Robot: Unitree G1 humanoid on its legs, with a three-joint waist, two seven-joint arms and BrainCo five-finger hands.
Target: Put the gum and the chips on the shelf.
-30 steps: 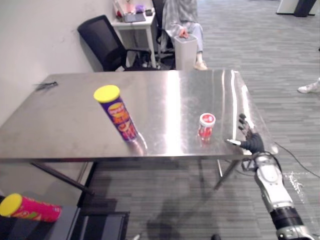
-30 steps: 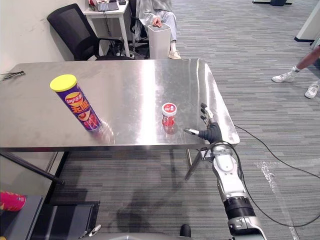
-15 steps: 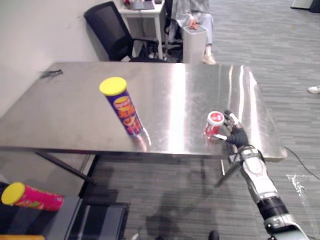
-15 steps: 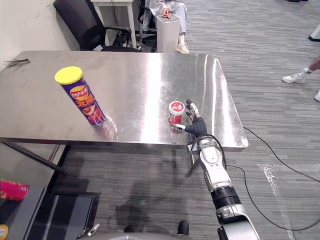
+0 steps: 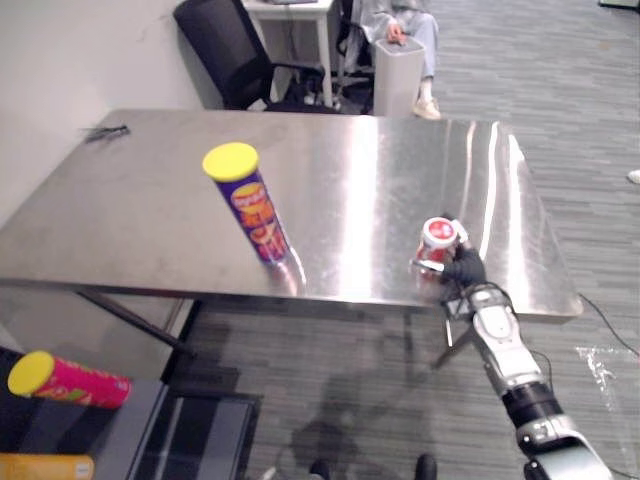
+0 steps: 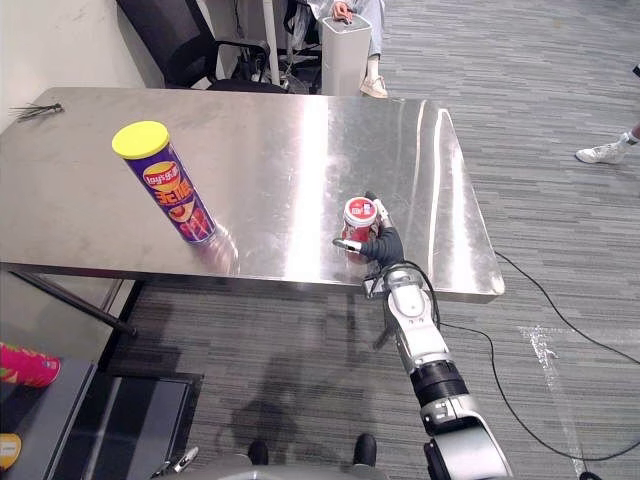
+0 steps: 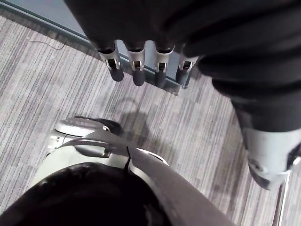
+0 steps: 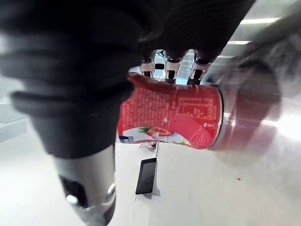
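Note:
A small red gum can [image 5: 437,236] with a white lid stands near the front right edge of the steel table [image 5: 150,200]. My right hand [image 6: 384,245] is right at it: the fingers [image 8: 173,66] reach along the can's far side and the thumb [image 8: 89,179] stretches out on the near side, so the red can [image 8: 178,113] sits between them, not clenched. A tall purple chips tube [image 5: 250,210] with a yellow lid stands left of centre. My left hand [image 7: 136,70] hangs with straight fingers over the carpet.
A low grey shelf [image 5: 140,430] at the lower left holds a red chips tube [image 5: 70,380] lying on its side. Behind the table are a black office chair [image 5: 225,50], a white bin [image 5: 397,85] and a seated person [image 5: 400,20]. A small black item [image 5: 105,131] lies at the table's far left.
My right hand has moved from the table's front right corner leftward to the gum can and now has it between fingers and thumb. The camera has shifted as well.

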